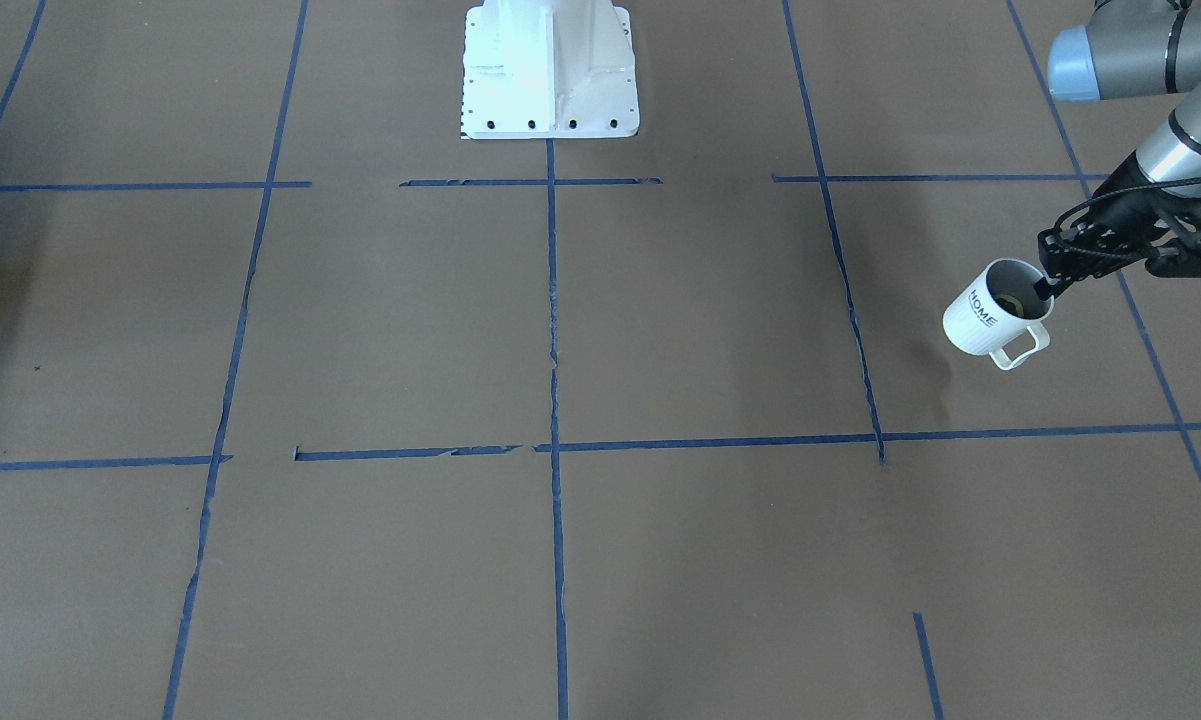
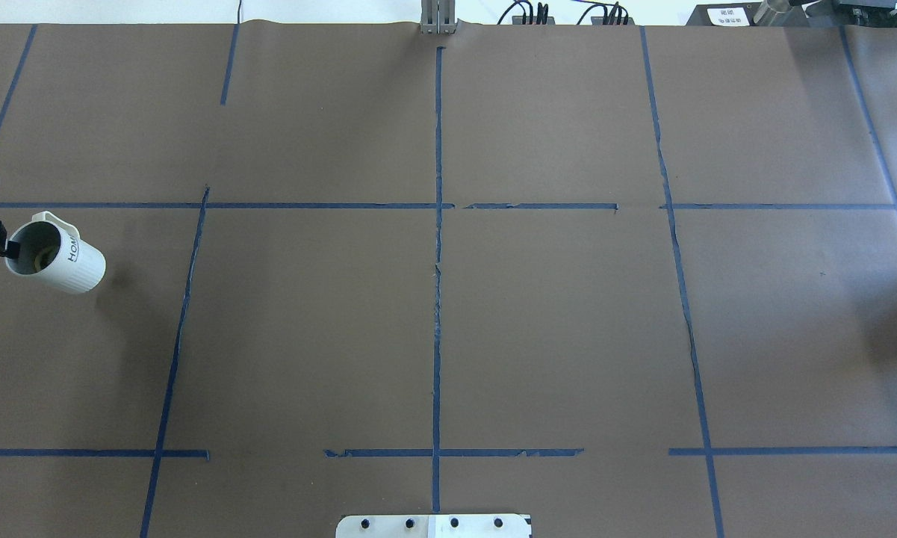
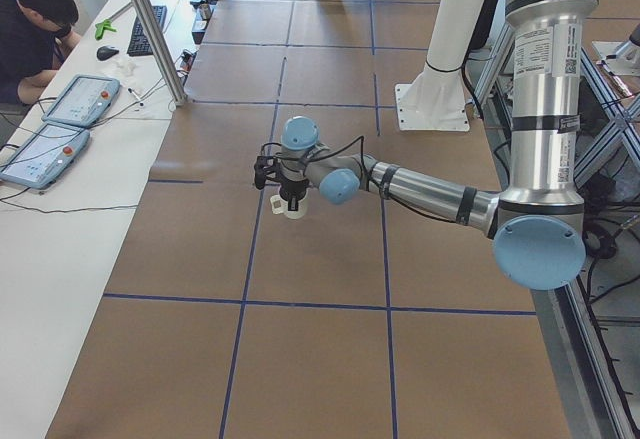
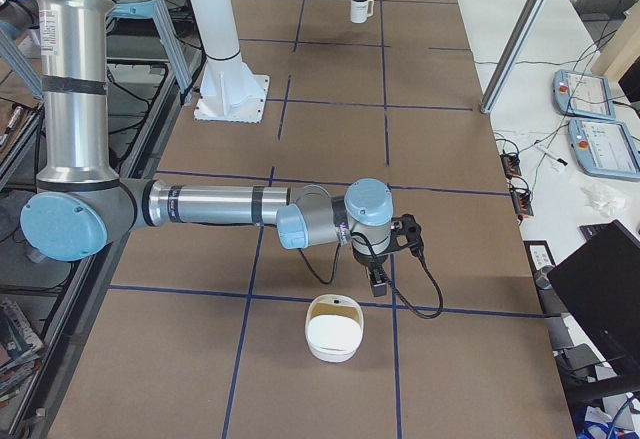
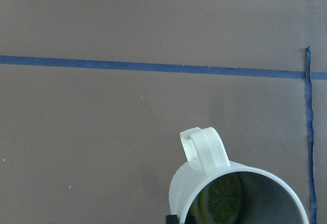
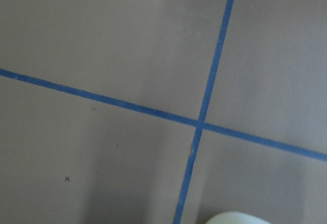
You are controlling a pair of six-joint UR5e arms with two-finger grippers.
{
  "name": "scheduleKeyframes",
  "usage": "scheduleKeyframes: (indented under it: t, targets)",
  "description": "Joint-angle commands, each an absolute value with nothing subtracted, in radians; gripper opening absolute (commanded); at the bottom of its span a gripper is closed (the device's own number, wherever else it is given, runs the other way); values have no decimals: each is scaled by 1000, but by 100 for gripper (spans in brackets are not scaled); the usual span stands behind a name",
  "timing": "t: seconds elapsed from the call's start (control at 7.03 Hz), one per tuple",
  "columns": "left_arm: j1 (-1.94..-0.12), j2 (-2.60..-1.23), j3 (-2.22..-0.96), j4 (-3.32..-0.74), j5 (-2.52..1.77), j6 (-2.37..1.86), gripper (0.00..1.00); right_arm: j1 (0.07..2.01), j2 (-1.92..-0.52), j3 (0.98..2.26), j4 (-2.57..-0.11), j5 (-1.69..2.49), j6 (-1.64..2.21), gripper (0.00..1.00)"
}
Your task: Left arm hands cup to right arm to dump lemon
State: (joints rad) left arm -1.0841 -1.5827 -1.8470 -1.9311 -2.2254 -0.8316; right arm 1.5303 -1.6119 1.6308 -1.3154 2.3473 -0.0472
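1. Left gripper (image 1: 1048,280): black open-frame jaws set narrow, pinching the rim wall of the cup (image 1: 990,320). One fingertip (image 1: 1042,288) dips inside the mouth.
2. Cup: small white mug with a ribbed outer wall, smooth grey inside, a flat loop handle and dark "HOME" lettering. It hangs off the surface, and its shadow falls apart from it on the table (image 2: 568,336).
3. Lemon (image 5: 223,199): a thin yellow-green slice with darker segment markings. It lies against the inner wall, well smaller than the mouth.
4. Left arm (image 3: 420,191): silver tube with pale-blue joint caps, stretched out low and nearly level over the table.
5. Table: matte brown sheet, flat, marked into big rectangles by blue tape lines (image 2: 438,299) that are frayed in places.
6. Position: the cup sits near the table's left end, about halfway between the robot's edge and the operators' edge. It is well apart from the white pedestal (image 1: 550,70).
7. Room: a broad run of brown surface separates the cup from the table's right end.
8. Right gripper (image 4: 380,285): black, pointing down near the right end. Only the side view shows it, so I cannot tell how far its fingers stand apart.
9. Bowl (image 4: 335,327): cream, rounded-square, resting on the table just beside and below that gripper, not touching it.
10. Right arm (image 4: 210,204): silver, level, with a looped black cable at the wrist.
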Motion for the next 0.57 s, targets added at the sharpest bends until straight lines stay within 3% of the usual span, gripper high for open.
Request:
scheduleKeyframes:
  t: [0.0,0.14,0.43]
  targets:
    - [-1078,-1826,-1864,-1614,-2227,-839,0,1484,-1595,1621,-1132,2339,-48,99]
    - [-1066,-1945,-1861,-1471,-2232,-845,0,1439,-1566,1611,-1071,2338,-48,99]
    - [-985,-2055,-1859,-1425,-2272,-1016,0,1335,-1421,1540,-1068,2339,-49,99]
